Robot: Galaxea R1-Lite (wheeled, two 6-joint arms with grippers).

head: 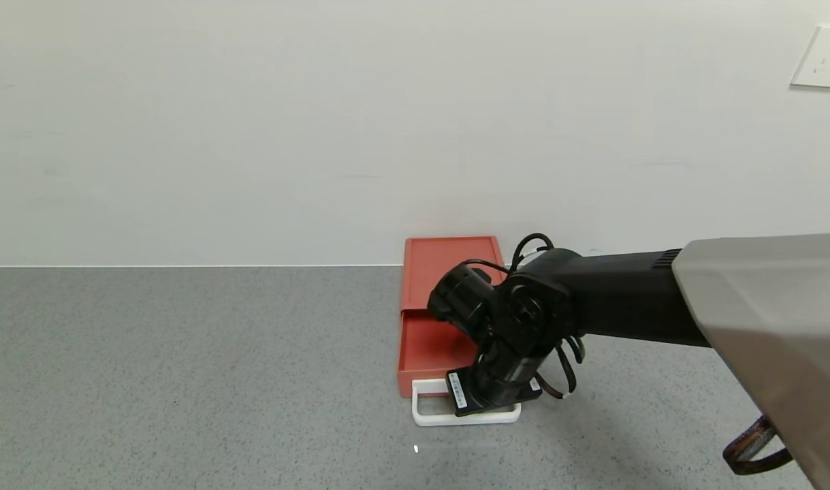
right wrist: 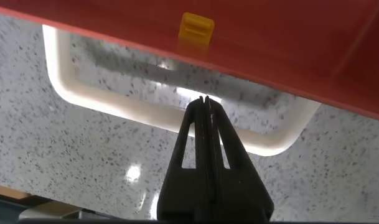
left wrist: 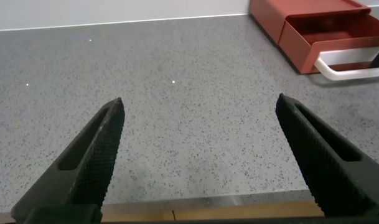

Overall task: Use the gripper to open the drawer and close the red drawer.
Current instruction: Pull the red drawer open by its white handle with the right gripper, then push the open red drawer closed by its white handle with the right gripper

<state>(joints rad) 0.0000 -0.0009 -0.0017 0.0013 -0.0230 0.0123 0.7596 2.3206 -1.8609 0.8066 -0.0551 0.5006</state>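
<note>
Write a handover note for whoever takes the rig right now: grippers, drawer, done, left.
Right gripper: fingers shut, tips down inside the white loop handle, not clamped on it.
Left gripper: open, holding nothing, parked over bare grey counter off to the drawer's side.
Red drawer: by the wall; tray pulled partway out.
Done: drawer opened.
Left: push the tray back in to close it, then lift the right gripper out of the handle.
</note>
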